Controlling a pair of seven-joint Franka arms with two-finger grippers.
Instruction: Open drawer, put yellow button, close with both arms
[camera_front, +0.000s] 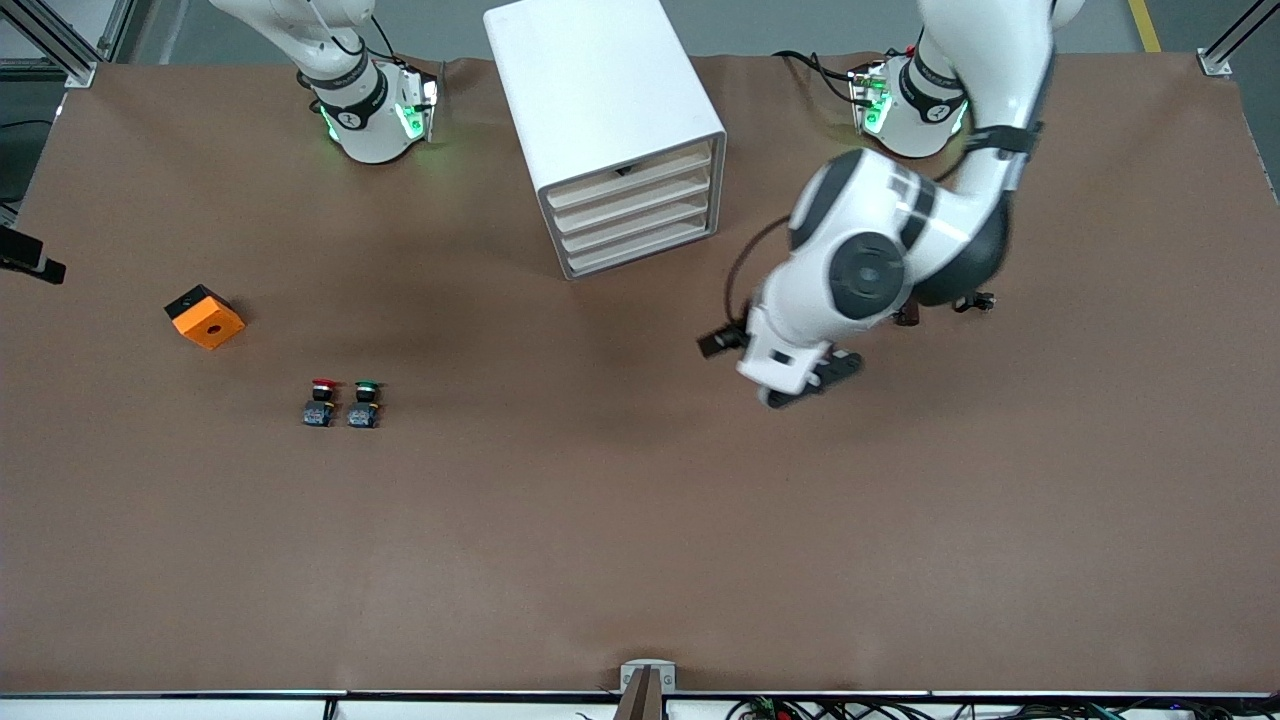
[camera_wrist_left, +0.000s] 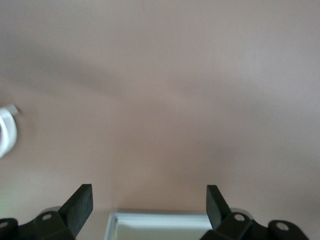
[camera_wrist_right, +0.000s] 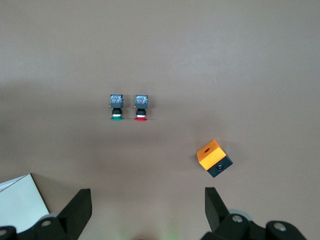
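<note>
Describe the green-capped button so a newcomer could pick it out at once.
Start from the white cabinet with four drawers standing between the arms' bases, then look nearer the front camera and toward the right arm's end of the table, where two small push buttons lie side by side. The green-capped button is the one closer to the cabinet; its twin, the red-capped button, lies toward the orange block.

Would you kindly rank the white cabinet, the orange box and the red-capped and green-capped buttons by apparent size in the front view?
1. White cabinet, by far the largest.
2. Orange box.
3. Red-capped button and green-capped button: they look alike, so no ranking between them.
</note>
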